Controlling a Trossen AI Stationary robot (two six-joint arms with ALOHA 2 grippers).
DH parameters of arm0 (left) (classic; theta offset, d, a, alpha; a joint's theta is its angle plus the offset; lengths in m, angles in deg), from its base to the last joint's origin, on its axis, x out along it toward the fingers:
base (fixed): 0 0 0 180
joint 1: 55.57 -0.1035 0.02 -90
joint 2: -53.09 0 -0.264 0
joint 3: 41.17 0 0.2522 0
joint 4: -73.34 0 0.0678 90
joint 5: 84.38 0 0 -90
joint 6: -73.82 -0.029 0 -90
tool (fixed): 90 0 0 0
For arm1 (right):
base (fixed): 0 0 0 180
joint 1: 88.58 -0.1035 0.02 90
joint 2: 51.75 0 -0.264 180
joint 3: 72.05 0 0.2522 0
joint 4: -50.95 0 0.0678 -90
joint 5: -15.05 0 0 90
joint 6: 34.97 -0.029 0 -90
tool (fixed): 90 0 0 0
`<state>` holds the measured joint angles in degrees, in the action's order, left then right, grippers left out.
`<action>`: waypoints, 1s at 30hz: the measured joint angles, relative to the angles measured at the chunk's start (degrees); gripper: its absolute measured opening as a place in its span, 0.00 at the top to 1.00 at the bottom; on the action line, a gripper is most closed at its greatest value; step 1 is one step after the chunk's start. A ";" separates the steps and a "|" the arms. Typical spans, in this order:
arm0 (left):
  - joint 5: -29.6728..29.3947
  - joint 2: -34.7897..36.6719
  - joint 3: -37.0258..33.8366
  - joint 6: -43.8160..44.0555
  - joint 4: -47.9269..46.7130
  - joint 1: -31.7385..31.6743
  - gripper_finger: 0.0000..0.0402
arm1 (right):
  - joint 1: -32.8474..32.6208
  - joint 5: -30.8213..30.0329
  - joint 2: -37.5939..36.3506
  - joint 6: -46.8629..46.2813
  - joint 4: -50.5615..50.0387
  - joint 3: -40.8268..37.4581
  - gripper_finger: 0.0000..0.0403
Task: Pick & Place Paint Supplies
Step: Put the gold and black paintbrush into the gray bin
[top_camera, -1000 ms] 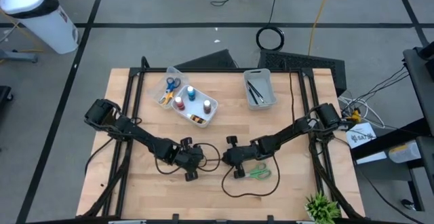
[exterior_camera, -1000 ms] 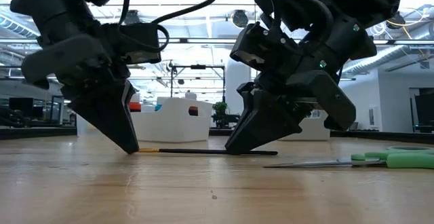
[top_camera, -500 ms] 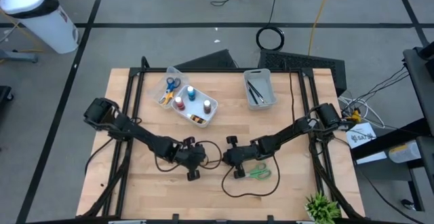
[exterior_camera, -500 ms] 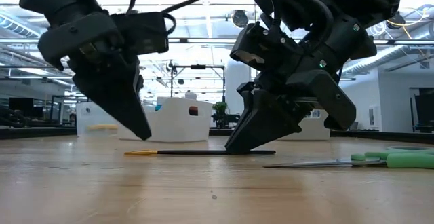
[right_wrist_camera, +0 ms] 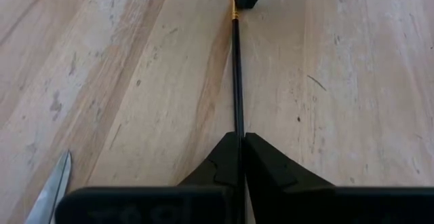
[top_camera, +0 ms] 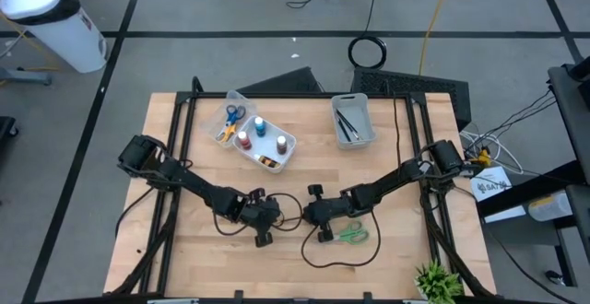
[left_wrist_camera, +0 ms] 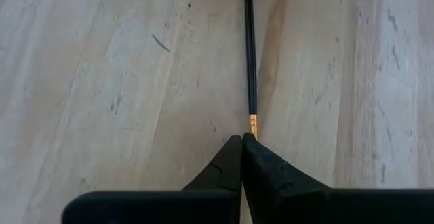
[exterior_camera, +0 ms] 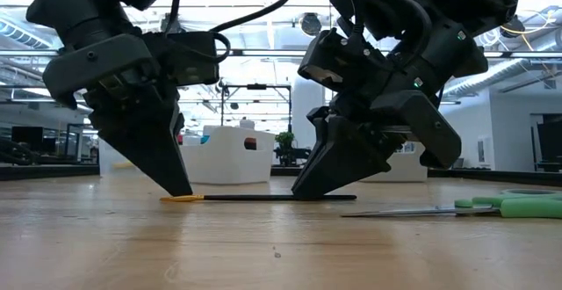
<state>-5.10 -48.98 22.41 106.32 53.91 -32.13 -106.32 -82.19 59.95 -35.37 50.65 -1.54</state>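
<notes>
- Paintbrush (exterior_camera: 263,197): thin, dark, gold-tipped, lying flat on the wooden table (top_camera: 396,249) between my two arms.
- Right gripper (right_wrist_camera: 241,140): fingers pressed together on the dark end of the brush.
- Left gripper (exterior_camera: 183,191): closed; half a second ago it was raised, now its tip has come back down at the gold end. I judge the brush is being pinned or nudged for pickup.
- Green scissors (exterior_camera: 492,206): flat, just beside the brush.
- Two bins (top_camera: 353,118): at the far side.
</notes>
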 joint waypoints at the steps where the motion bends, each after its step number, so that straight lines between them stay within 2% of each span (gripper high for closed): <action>1: 0.00 0.00 0.00 -0.01 0.13 0.00 0.98 | 0.00 0.00 0.00 -0.22 0.11 0.00 0.97; 9: 0.60 0.01 0.00 -0.34 1.54 0.07 0.96 | 0.00 0.05 0.02 -0.66 2.24 -0.02 0.95; 20: -0.76 5.13 0.00 -1.73 1.40 1.34 0.99 | 0.00 -0.14 0.09 -0.68 5.26 -0.04 0.68; 30: -1.77 4.37 0.03 1.06 0.94 2.32 0.98 | -0.47 -0.11 -2.40 -0.58 6.41 -0.07 0.54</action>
<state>-6.87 -44.60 22.44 107.38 54.85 -29.81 -106.79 -82.30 57.54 -35.95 57.07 -1.61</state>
